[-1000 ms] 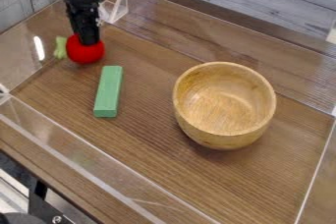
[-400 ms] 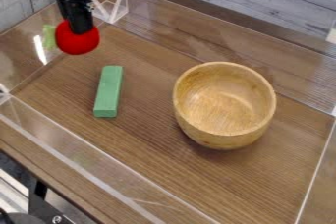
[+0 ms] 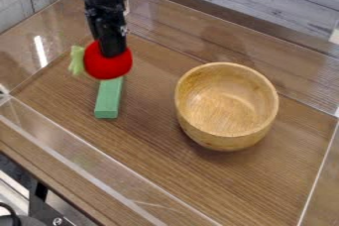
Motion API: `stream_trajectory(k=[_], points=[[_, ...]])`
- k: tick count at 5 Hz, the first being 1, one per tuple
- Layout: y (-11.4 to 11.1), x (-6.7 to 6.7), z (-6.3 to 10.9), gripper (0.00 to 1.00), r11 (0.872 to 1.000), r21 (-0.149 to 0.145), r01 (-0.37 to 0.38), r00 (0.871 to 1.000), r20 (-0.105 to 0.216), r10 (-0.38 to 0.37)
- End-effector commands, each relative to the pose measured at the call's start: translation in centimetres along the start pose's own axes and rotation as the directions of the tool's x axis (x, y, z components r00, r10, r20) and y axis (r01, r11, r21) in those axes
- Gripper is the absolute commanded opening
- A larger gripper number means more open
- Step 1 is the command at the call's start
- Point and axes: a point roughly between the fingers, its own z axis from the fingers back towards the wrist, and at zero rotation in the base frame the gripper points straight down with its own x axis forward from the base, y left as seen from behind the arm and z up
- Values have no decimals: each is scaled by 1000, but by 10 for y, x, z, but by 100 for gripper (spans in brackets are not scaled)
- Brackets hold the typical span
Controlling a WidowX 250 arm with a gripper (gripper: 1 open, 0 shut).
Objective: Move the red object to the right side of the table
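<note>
The red object (image 3: 107, 63), a small round red toy fruit, hangs above the table (image 3: 159, 161), held from above by my gripper (image 3: 109, 52), which is shut on it. A pale green leafy bit (image 3: 77, 58) sticks out at its left. The black gripper points nearly straight down and hides the fruit's top. The fruit hovers over the upper end of the flat green block (image 3: 107, 98), to the left of the wooden bowl (image 3: 227, 104).
The large wooden bowl sits right of centre. The green rectangular block lies on the wood just below the fruit. Clear acrylic walls (image 3: 79, 161) border the tabletop at the front and left.
The gripper lifted the red fruit off the table at the far left and carried it rightward and toward the front. It now hangs over the green block.
</note>
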Motion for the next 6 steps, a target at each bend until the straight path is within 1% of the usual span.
stream_trajectory(k=[1,2,3,4,5,6], points=[[-36,-1,2,0,999,24,42,999,33,-43],[-70,6,-13,0,996,11,89,996,30,-90],[-105,22,-32,0,992,0,128,991,30,-128],[-131,33,-46,0,974,-23,224,975,10,-224],[-150,39,-62,0,952,-44,304,952,-9,-305],[-162,34,-78,0,944,-55,324,946,-2,-325]])
